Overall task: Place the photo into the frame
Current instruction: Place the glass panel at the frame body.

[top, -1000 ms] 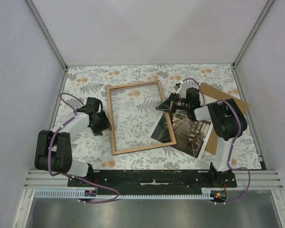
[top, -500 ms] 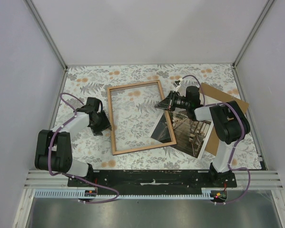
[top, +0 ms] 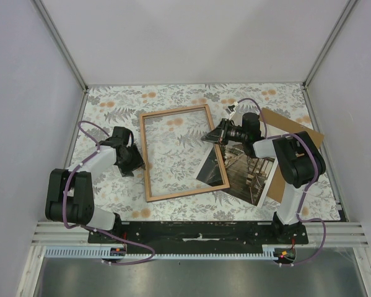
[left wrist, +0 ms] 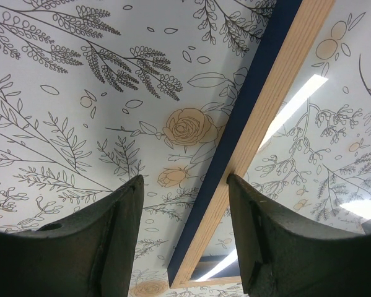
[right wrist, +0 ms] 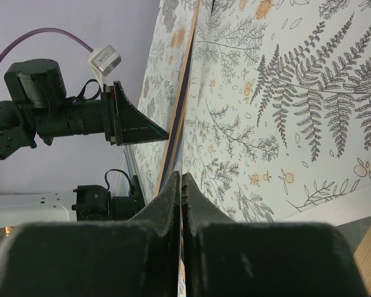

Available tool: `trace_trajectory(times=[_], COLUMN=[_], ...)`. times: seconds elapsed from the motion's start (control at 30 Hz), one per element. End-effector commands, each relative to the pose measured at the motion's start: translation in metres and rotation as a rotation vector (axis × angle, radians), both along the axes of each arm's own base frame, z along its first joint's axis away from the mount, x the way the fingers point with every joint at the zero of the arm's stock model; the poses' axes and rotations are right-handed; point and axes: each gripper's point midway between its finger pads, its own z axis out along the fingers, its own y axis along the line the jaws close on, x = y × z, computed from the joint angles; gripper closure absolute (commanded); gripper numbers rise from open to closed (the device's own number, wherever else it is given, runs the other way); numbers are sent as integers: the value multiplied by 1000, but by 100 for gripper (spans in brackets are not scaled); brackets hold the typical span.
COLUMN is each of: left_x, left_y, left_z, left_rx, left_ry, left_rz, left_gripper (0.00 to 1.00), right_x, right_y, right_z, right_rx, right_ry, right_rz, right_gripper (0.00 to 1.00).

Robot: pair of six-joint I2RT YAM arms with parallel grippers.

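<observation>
Seeing the frame (top: 174,109) flat at mid-table, light wood face up, skewed slightly so its far end leans toward 11 o'clock. Showing dark blue on the outer side of the rail in the left wrist view (left wrist: 253,124). Reflecting light strips off the pane.

Spotting the photo (top: 244,176) at 4 o'clock of the frame, print side up, with its near-left corner tucked under the frame's right rail. Lying partly over a brown backing board (top: 296,130) at 3 o'clock.

Reading the right gripper (top: 211,137) as shut above the frame, reaching in past its right rail. Fingers pressed together in the right wrist view (right wrist: 181,176), with the thin edge of a clear sheet running out from the tips.

Reading the left gripper (top: 137,162) as spread wide at 9 o'clock of the frame, low against the left rail. Both fingers (left wrist: 104,229) apart in the left wrist view, rail passing across the gap. Can't tell whether either pad touches it.

Noting a white floral tablecloth (top: 111,105) with grey ferns and orange blossoms over the whole work surface. Plain grey-white walls (top: 197,37) on three sides, with aluminium posts (top: 61,46) in the far corners. Black base rail (top: 197,235) at 6 o'clock, purple cables (top: 89,127) looping along both arms.
</observation>
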Motion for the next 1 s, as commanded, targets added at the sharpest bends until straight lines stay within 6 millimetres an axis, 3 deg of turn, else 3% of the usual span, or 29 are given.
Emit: trace_trajectory(times=[0.0, 0.97], left_x=[-25, -26], left_y=[15, 14], left_z=[-26, -29], left_rx=[100, 101], left_ry=[108, 118], left_rz=[-28, -29], left_gripper=[37, 37], right_x=[3, 3], right_y=[6, 3], right_z=[23, 25], right_rx=[27, 34], right_ry=[-116, -126], right_rz=[12, -13], right_gripper=[100, 100])
